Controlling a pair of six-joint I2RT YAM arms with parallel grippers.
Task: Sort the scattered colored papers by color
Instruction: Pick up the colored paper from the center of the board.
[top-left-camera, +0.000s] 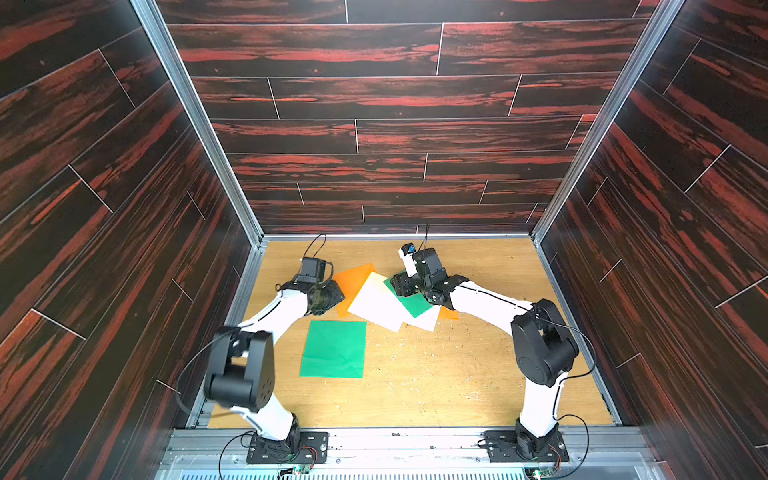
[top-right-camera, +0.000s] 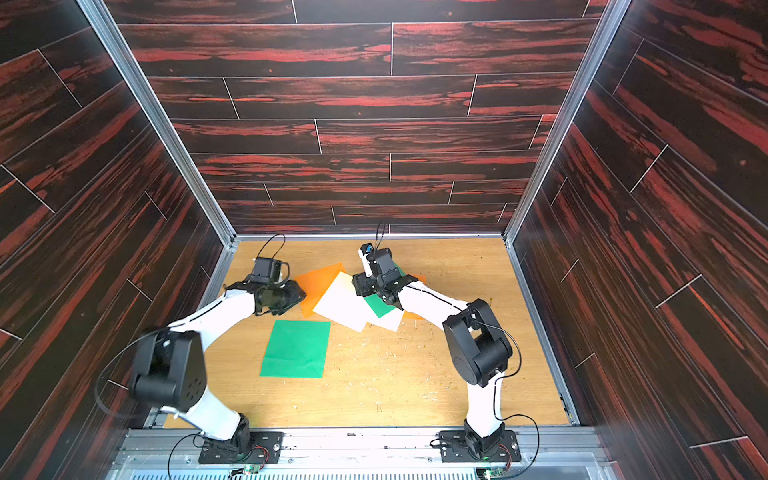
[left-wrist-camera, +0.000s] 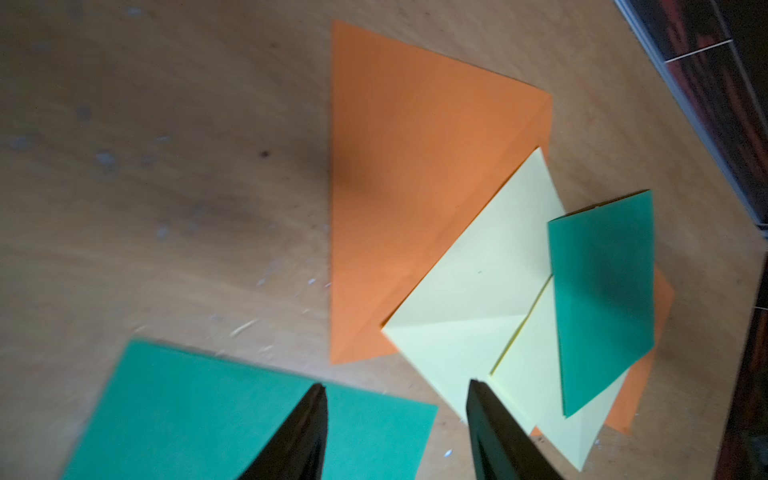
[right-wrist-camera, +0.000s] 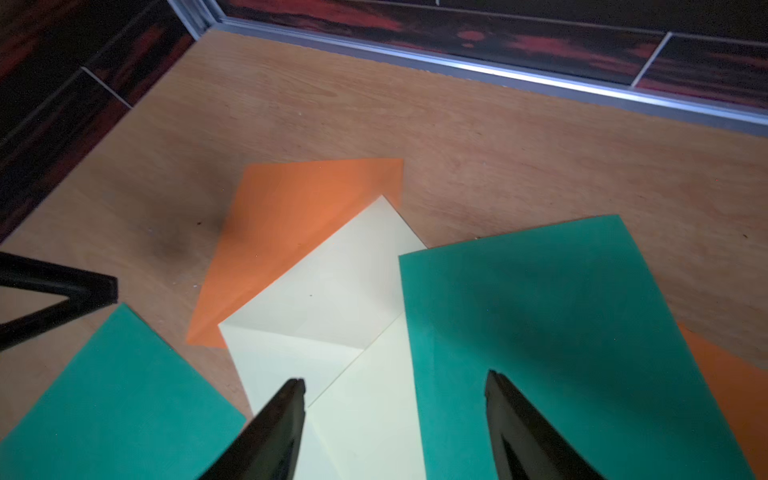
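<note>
Guessing the step right now is pairing up one colour. Nearest, lower centre in a top view, a large flat green paper sheet (top-left-camera: 333, 349) lies alone on the scuffed wooden tabletop (top-left-camera: 457, 374). Just past it the left gripper (left-wrist-camera: 395, 384) hovers, jaws moderately apart with nothing between them. Further up, mid-frame, sits the pile: two cream paper sheets (top-left-camera: 376, 305) overlapping a flat orange paper sheet (top-left-camera: 353, 282), with a second green paper sheet (top-left-camera: 415, 305) on top. The right gripper (right-wrist-camera: 395, 377) hangs over that one, jaws wide and empty. I'd pinch only its free corner and lift before sliding, or the cream probably drags along.
</note>
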